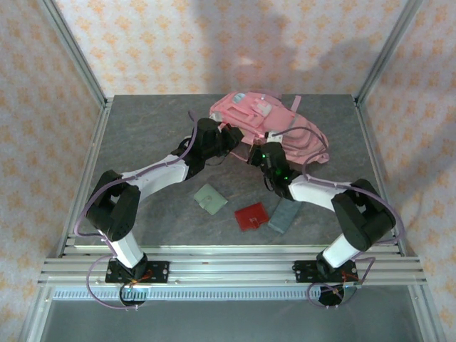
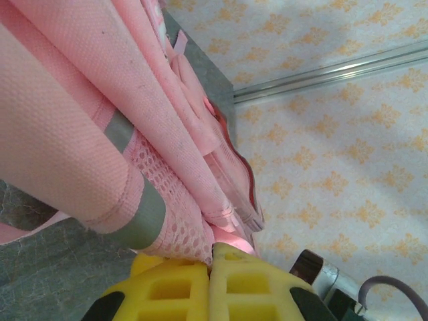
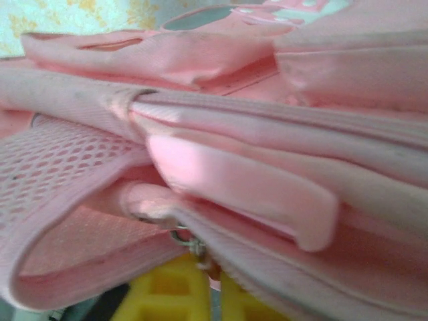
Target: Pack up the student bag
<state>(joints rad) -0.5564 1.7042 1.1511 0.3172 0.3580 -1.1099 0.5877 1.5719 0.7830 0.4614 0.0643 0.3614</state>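
The student bag [image 1: 267,121] lies flat on the grey table [image 1: 142,128], close to the far edge and a little right of its middle, with its pink straps trailing towards the right edge. The left gripper [image 1: 228,134] is at the bag's near-left edge. In the left wrist view its yellow fingers [image 2: 174,287] are pressed together, and the bag's pink mesh and grey-trimmed fabric run right down into their tips, so they are pinching the bag's edge. The right gripper [image 1: 256,155] is at the bag's near edge, just right of the left one. In the right wrist view its yellow fingers [image 3: 160,294] are closed on the small metal zip pull [image 3: 192,245], which hangs from a seam of the bag, with folds of pink fabric above. Three flat items lie apart from the bag, nearer the table's front edge and between the two arms: a grey-green square [image 1: 211,199], a red square [image 1: 251,216] and a blue-grey pouch [image 1: 285,215]. The red square and the pouch are just beside each other.
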